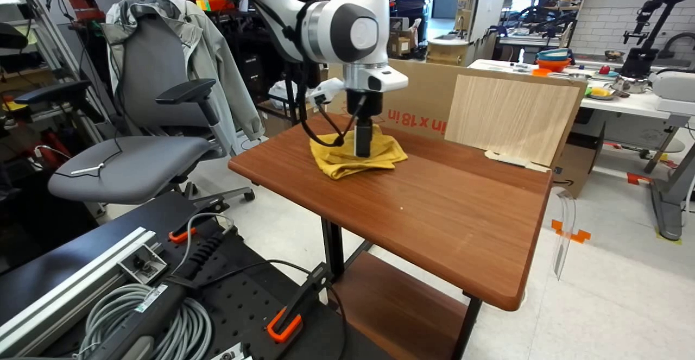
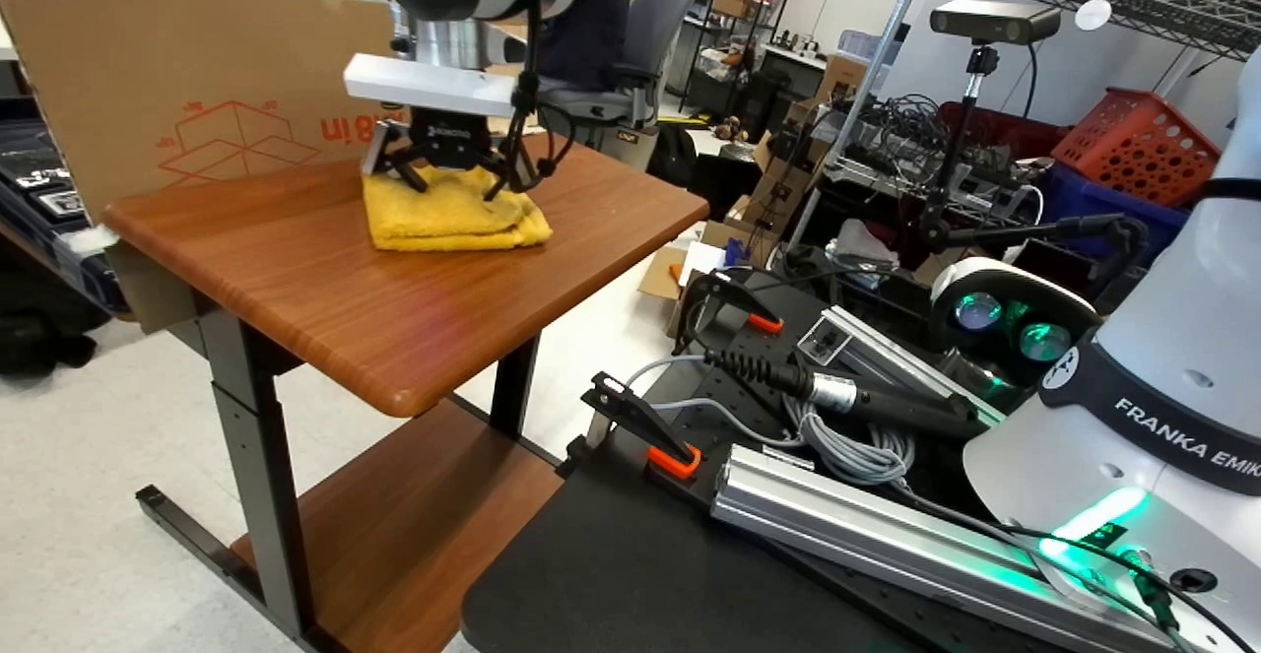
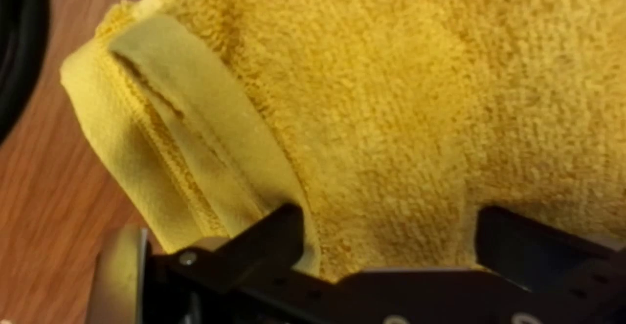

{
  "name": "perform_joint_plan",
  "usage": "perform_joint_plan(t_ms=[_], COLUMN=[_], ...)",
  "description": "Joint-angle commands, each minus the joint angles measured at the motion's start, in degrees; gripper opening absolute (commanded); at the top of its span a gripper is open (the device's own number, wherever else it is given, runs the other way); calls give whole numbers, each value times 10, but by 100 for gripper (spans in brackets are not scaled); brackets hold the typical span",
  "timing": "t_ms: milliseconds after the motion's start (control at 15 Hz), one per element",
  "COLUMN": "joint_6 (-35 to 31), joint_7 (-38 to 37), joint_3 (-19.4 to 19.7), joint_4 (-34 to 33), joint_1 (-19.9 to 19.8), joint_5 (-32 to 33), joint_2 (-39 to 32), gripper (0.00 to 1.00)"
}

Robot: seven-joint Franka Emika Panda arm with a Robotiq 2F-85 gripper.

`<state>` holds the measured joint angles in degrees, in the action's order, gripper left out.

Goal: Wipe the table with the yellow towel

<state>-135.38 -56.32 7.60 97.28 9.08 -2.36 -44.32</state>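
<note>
One brown wooden desk carries one yellow towel, rumpled beneath one hand whose two fingers stand wide apart, apparently touching the towel. I take the present step to be wiping the desk with it, though letting go afterwards could look alike; next, the hand should keep dragging it flat across the desk.

Towel on table, beneath claw
</note>
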Motion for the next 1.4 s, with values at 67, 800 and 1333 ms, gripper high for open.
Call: perform_joint_plan(t_ms=[67, 800, 1333], joint_6=[-19, 39, 84], joint_7=[-32, -91, -32], joint_3=[43, 50, 1], joint_4=[-16, 36, 82], joint_1=[-69, -125, -71], joint_5=[-20, -47, -25], joint_2=[-41, -7, 24], gripper=[100, 100, 100])
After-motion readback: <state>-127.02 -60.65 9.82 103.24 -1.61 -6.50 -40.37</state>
